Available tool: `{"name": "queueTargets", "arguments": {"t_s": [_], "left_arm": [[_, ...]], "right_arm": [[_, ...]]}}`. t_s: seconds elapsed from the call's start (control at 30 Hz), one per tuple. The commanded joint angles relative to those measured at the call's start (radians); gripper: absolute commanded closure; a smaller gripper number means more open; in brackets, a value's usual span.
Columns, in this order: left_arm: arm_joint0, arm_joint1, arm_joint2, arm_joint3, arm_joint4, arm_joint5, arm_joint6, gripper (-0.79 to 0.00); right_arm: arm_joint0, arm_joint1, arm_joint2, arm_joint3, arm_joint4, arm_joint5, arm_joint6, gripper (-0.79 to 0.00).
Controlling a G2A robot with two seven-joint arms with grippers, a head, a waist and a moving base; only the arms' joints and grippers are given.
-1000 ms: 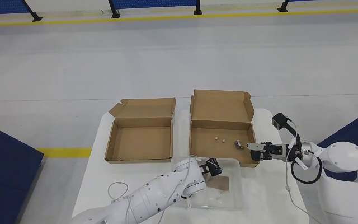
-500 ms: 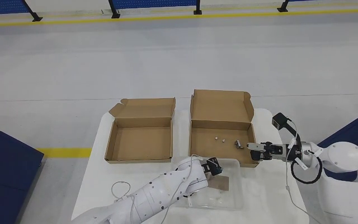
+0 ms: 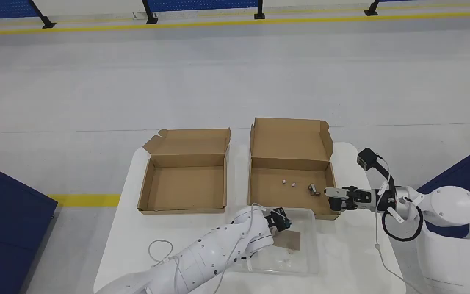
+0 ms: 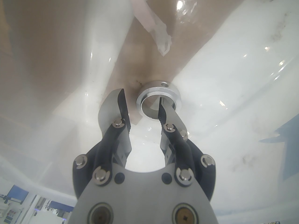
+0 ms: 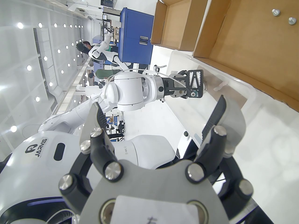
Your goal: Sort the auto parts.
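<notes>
Straddling the rim of the metal ring [image 4: 158, 95]: left gripper [image 4: 141, 103], down inside the clear bin [image 3: 318, 246] at the front of the table [image 3: 125, 220]. One finger sits inside the ring's bore, the other outside with a gap to the ring wall. The jaws are partly spread and not clamped on anything. The ring lies flat on the bin floor with its small threaded side hole facing away from the gripper. Part of it sits over a brown cardboard piece [image 4: 163, 12] that shows through the bin's base. A white plastic clip [image 4: 161, 38] lies just past the ring, on the same brown patch and apart from it.

Top view: left gripper [image 3: 281, 218] is at the bin's back edge, near the front wall of the right box [image 3: 290, 197]. Left box [image 3: 183, 187] sits beside the right one, lid flaps up on both.

Right gripper [image 3: 330, 192] hovers at the right box's front right corner with its jaws spread wide and nothing between them. Its wrist view [image 5: 158, 108] looks across the bin toward the left gripper [image 5: 195, 83].

Right box holds a few small silver parts [image 5: 276, 12], loose on its floor toward the right side.
</notes>
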State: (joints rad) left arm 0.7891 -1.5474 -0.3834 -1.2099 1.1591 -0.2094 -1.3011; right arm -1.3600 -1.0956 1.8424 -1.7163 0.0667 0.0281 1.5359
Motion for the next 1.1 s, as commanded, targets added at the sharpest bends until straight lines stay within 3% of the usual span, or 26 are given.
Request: {"name": "queueTargets", "arguments": {"t_s": [0.0, 0.4, 0.53, 0.6, 1.07], "left_arm": [[0.001, -0.001, -0.004, -0.004, 0.005, 0.002, -0.002, -0.286], [0.02, -0.008, -0.019, 0.005, 0.033, -0.006, -0.005, -0.265], [0.022, -0.013, -0.02, 0.012, 0.045, -0.004, -0.007, -0.139], [0.023, -0.015, -0.021, 0.016, 0.052, 0.0, -0.01, 0.0], [0.037, -0.016, -0.064, -0.039, 0.071, 0.011, -0.06, 0.0]], "right_arm": [[0.0, 0.0, 0.0, 0.0, 0.0, 0.0, 0.0, -0.785], [0.0, 0.0, 0.0, 0.0, 0.0, 0.0, 0.0, -0.785], [0.0, 0.0, 0.0, 0.0, 0.0, 0.0, 0.0, -0.785], [0.0, 0.0, 0.0, 0.0, 0.0, 0.0, 0.0, -0.785], [0.0, 0.0, 0.0, 0.0, 0.0, 0.0, 0.0, -0.785]]}}
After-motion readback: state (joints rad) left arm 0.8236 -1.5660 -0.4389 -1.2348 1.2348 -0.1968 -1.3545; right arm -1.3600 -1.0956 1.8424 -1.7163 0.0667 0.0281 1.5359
